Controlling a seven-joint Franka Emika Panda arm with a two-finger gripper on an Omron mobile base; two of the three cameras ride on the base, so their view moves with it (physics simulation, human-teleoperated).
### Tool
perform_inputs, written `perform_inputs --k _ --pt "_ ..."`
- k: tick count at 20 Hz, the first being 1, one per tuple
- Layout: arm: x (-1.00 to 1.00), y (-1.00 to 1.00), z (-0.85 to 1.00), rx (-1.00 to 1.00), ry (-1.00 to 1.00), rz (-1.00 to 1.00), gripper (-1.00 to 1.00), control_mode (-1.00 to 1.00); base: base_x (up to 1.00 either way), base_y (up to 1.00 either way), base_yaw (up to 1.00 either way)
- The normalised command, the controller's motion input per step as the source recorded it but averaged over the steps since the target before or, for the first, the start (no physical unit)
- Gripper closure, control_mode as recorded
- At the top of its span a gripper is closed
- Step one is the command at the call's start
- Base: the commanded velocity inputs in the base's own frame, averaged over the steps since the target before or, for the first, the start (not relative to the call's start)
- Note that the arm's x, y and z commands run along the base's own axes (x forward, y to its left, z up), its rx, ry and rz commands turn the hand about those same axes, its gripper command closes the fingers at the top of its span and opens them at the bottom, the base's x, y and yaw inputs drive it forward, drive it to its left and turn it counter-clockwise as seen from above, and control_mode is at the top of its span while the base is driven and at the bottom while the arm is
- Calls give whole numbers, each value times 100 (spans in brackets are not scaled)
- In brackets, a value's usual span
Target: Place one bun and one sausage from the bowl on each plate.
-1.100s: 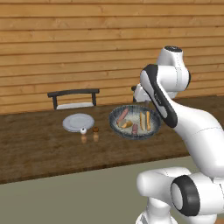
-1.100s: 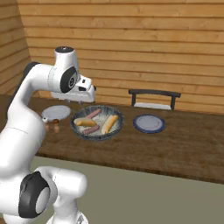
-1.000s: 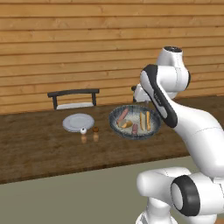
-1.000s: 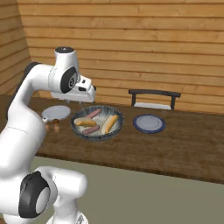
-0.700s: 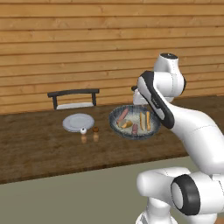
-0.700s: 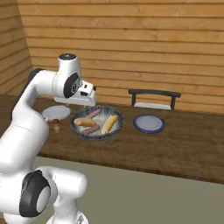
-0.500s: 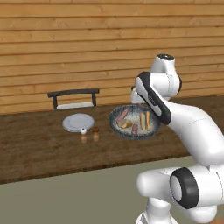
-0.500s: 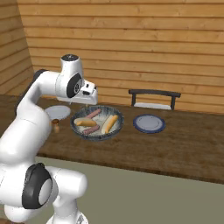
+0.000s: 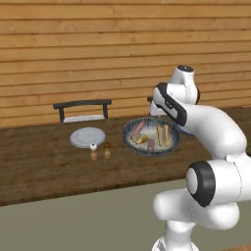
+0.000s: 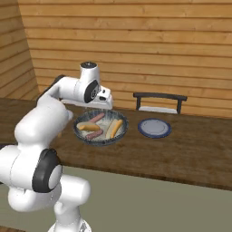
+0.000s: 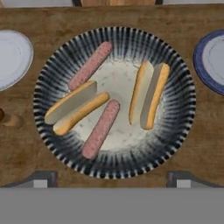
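The end effector [image 11: 112, 178] hangs open and empty directly above the bowl [image 11: 177, 131] (both buns and sausages untouched), apparently for picking.

A large round shallow bowl [image 11: 114, 103] sits on a long wooden counter [image 9: 44, 164], holding two split buns [image 11: 149, 95] and two sausages [image 11: 101, 128]. Small round flat plates [image 11: 13, 57] flank it. Two small shakers, possibly salt and pepper, [image 9: 99, 151] stand before the left plate.
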Motion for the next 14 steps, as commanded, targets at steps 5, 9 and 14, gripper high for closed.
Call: perform_inputs --k 5,9,14 --pt "36 -6 -53 -4 0 0 -100 -100 0 0 0" --pt "43 -13 -60 -8 0 -1 -100 -100 0 0 0" --pt "42 -25 -46 -4 3 -5 -100 -100 0 0 0"
